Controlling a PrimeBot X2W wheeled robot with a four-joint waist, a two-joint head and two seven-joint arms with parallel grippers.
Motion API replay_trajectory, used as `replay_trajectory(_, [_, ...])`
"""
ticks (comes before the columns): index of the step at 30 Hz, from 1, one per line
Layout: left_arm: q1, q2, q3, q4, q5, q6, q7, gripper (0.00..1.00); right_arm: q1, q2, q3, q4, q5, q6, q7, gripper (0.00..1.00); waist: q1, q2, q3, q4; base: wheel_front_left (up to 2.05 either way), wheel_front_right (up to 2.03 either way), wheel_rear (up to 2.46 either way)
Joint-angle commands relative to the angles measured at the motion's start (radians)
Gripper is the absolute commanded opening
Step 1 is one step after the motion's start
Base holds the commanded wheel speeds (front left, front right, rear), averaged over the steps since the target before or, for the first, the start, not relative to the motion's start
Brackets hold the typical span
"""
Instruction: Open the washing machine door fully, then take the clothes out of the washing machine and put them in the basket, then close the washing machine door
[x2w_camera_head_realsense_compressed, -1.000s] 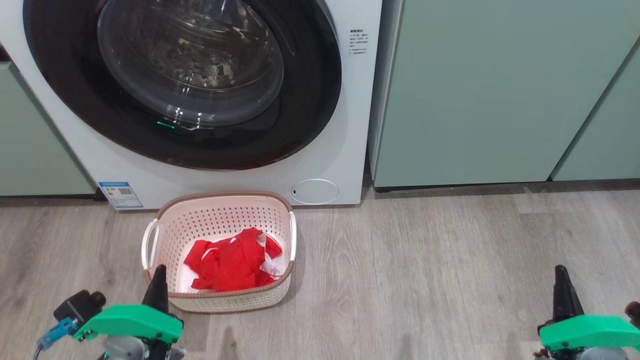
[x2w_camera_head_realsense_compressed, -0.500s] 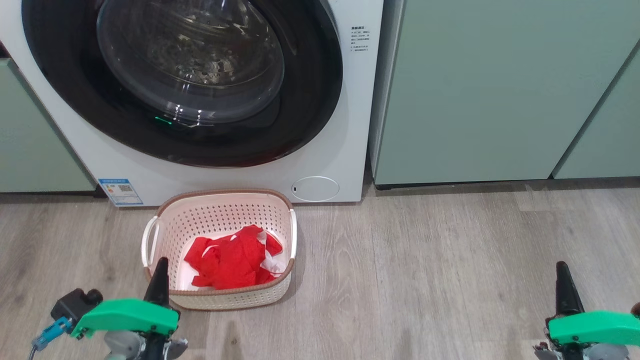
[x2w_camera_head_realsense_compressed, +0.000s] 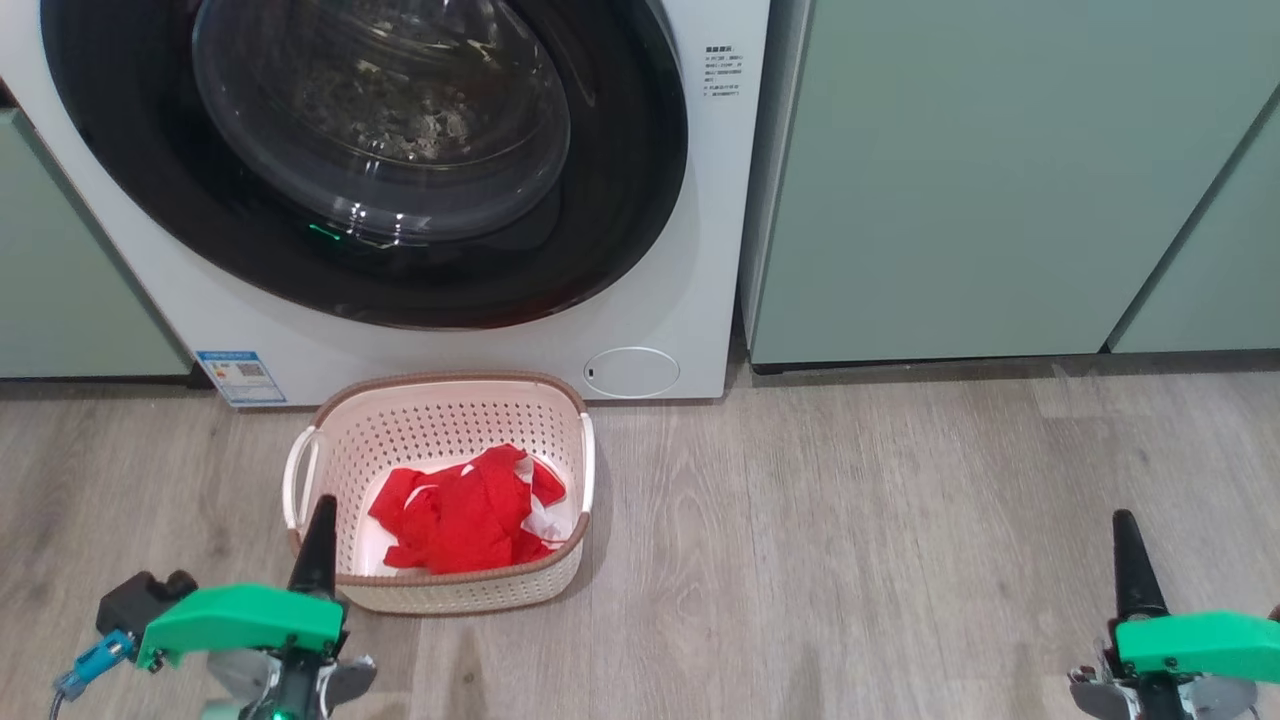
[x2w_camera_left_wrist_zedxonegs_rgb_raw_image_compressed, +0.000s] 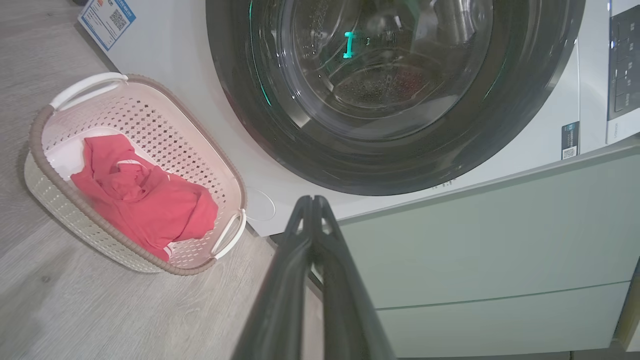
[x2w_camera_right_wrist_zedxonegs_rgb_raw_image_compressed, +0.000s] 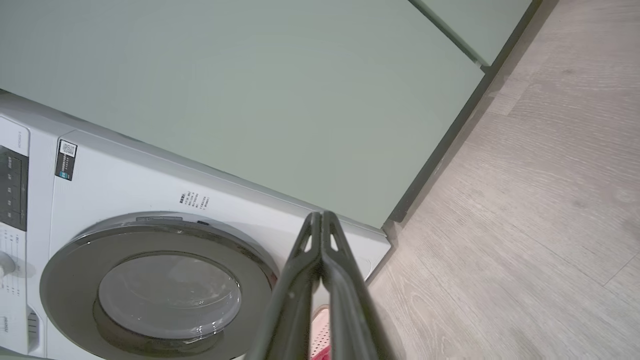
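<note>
Looking from the head, the washing machine door (x2w_camera_head_realsense_compressed: 380, 120) sits shut at 11 o'clock. The basket (x2w_camera_head_realsense_compressed: 450, 430) at 7 o'clock holds the clothes (x2w_camera_head_realsense_compressed: 465, 510). The left gripper (x2w_camera_head_realsense_compressed: 321, 520) at 7 and the right gripper (x2w_camera_head_realsense_compressed: 1125, 530) at 5 are both clenched and empty. Left wrist view: basket at 9 o'clock, door at 12. Right wrist view: door at 8 o'clock.

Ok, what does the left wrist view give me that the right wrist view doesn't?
Left wrist: the whole basket with the clothes piled inside, and the blue sticker. Right wrist: the top of the washing machine door, and a long run of floor along the cabinets. Both: that door closed, plus the left gripper or right gripper shut.
</note>
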Motion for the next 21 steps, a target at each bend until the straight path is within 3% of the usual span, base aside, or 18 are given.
replay_trajectory(1, [-0.033,0.005,0.026,-0.041,-0.024,0.000,0.008,0.00,-0.048,-0.013,0.009,-0.042,0.029,0.000,0.007,0.00,0.0000,0.0000,0.001,0.000,0.00,0.00,0.00])
replay_trajectory(21, [-0.026,-0.010,0.045,-0.112,-0.205,0.001,0.063,0.00,-0.058,-0.014,0.008,-0.070,0.245,-0.001,0.063,0.00,0.0000,0.0000,0.012,0.003,0.00,0.00,0.00])
